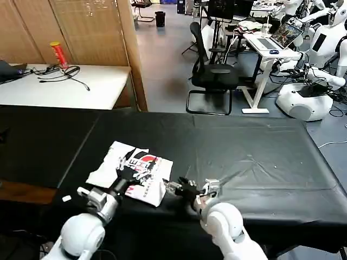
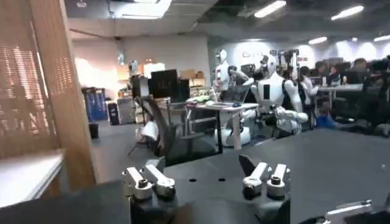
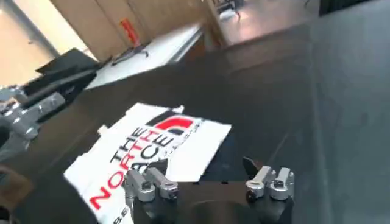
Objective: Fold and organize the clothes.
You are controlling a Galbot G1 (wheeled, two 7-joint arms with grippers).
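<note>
Your left pincer (image 1: pixel 126 174) sat wide open over the folded T-shirt (image 1: pixel 133 173) on the near left of the black surface (image 1: pixel 244 157). Your right pincer (image 1: pixel 176 187), open too, was moving just beside it. Next, I think, you needed one more fold.

Black-clothed table (image 1: pixel 255 157) up front, white side table (image 1: pixel 65 86) w/ red can (image 1: pixel 57 54) & cables beside wood slat panels (image 1: pixel 81 30), grey floor (image 1: pixel 162 70), black office chair (image 1: pixel 214 73), white desk w/ laptop (image 1: pixel 282 35), ceiling strip lights (image 2: pixel 271 8).
</note>
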